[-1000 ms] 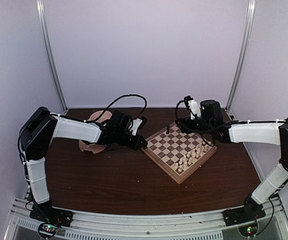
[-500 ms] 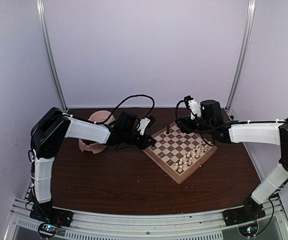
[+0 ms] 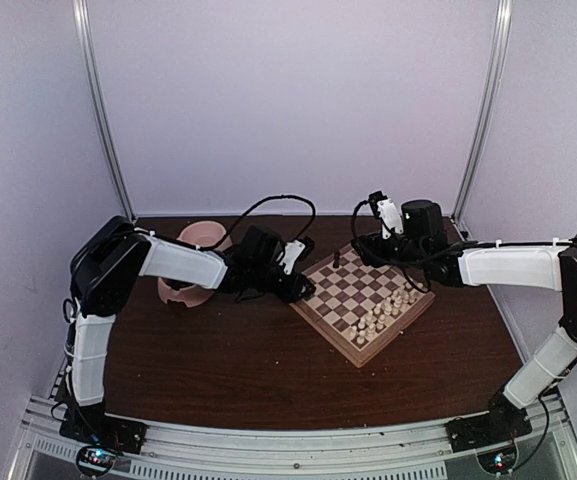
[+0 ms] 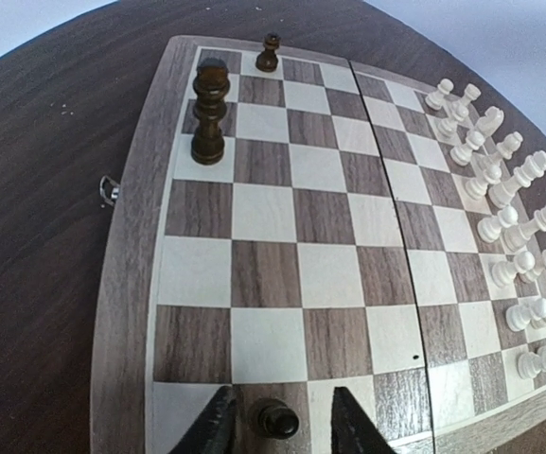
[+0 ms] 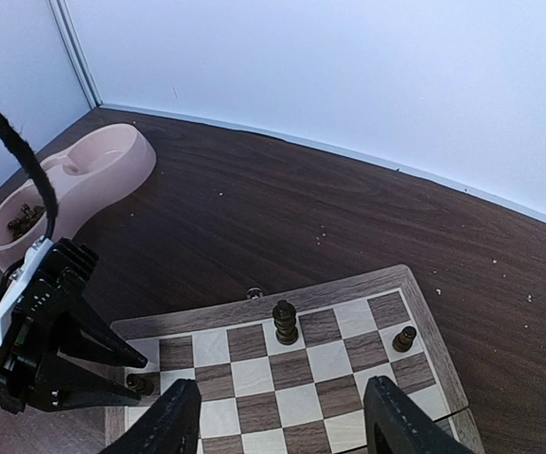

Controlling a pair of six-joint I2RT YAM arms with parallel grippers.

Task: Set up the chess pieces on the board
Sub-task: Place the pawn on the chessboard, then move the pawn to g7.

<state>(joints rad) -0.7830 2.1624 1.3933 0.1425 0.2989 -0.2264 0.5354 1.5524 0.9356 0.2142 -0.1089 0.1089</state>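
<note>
The board (image 3: 320, 330) lies right of centre, turned like a diamond. My left gripper (image 4: 284, 427) is low over its left corner, open. A small dark pawn (image 4: 274, 416) stands on a dark square between the fingers, closer to the left finger, and neither finger presses on it. Farther along that side stand a tall dark piece (image 4: 208, 113) and another dark pawn (image 4: 269, 52). My right gripper (image 5: 287, 426) hovers open above the far corner, with nothing between its fingers; it sees the tall piece (image 5: 285, 322), the far pawn (image 5: 404, 338) and the left gripper (image 5: 142, 380).
Pale cream chessmen (image 4: 500, 189) fill two rows on the board's right side. A pink double bowl (image 5: 93, 170) sits on the dark table left of the board, with several dark pieces (image 5: 25, 219) in one cup. A black cable arcs above the left arm.
My left arm has reached right, to the board's left corner. Its jaws have opened, leaving the dark pawn on its square. The right arm has not moved.
</note>
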